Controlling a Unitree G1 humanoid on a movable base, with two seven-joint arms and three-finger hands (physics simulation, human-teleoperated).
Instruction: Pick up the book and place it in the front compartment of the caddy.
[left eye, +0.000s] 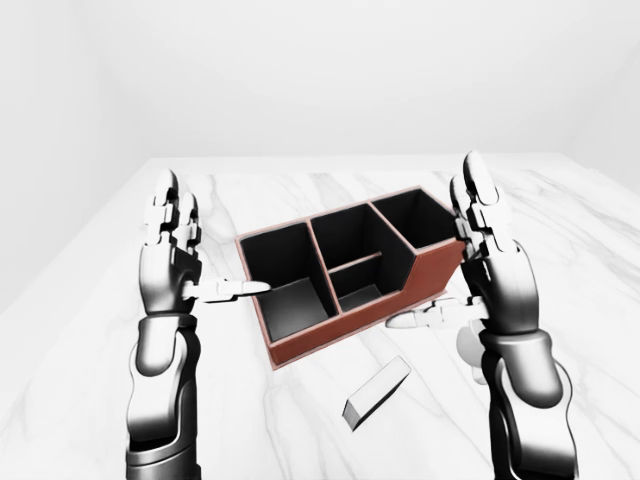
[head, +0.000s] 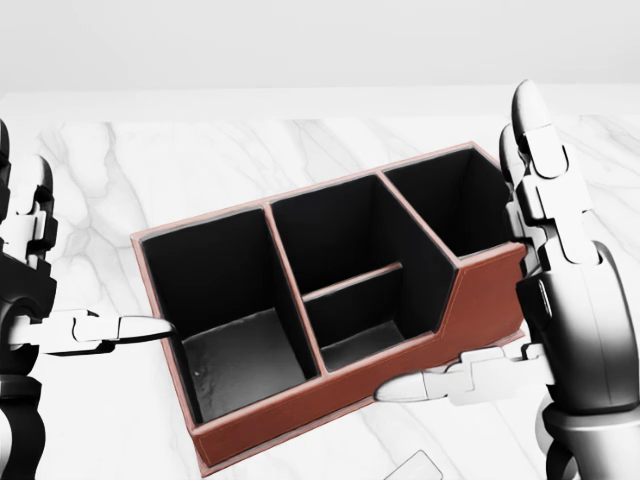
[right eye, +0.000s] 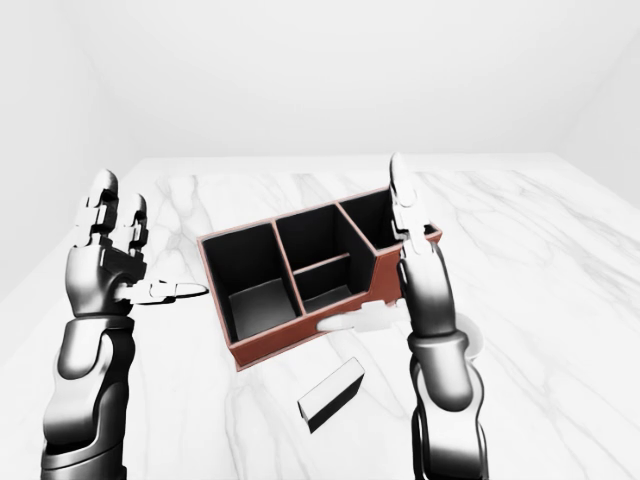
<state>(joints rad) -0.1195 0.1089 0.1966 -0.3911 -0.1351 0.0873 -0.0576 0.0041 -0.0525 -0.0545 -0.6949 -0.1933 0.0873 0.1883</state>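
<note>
The caddy (head: 480, 290) is red-brown outside and black inside, standing on the marble table in the middle of the head view. It has one large compartment at the left, two small middle ones and one at the right. The book (left eye: 378, 390), small and grey, lies flat on the table just below the caddy and touches neither hand. My left hand (left eye: 195, 262) is open, fingers upright, its thumb pointing at the caddy's left wall. My right hand (left eye: 465, 270) is open too, raised beside the caddy's right end with its thumb low along the lower wall. Neither hand holds anything.
The white marble table (left eye: 560, 230) stretches well past the caddy on all sides, and its left edge (left eye: 60, 290) shows in the left-eye view. A pale round shape (right eye: 475, 335) lies partly hidden behind my right forearm. Plain white walls stand beyond.
</note>
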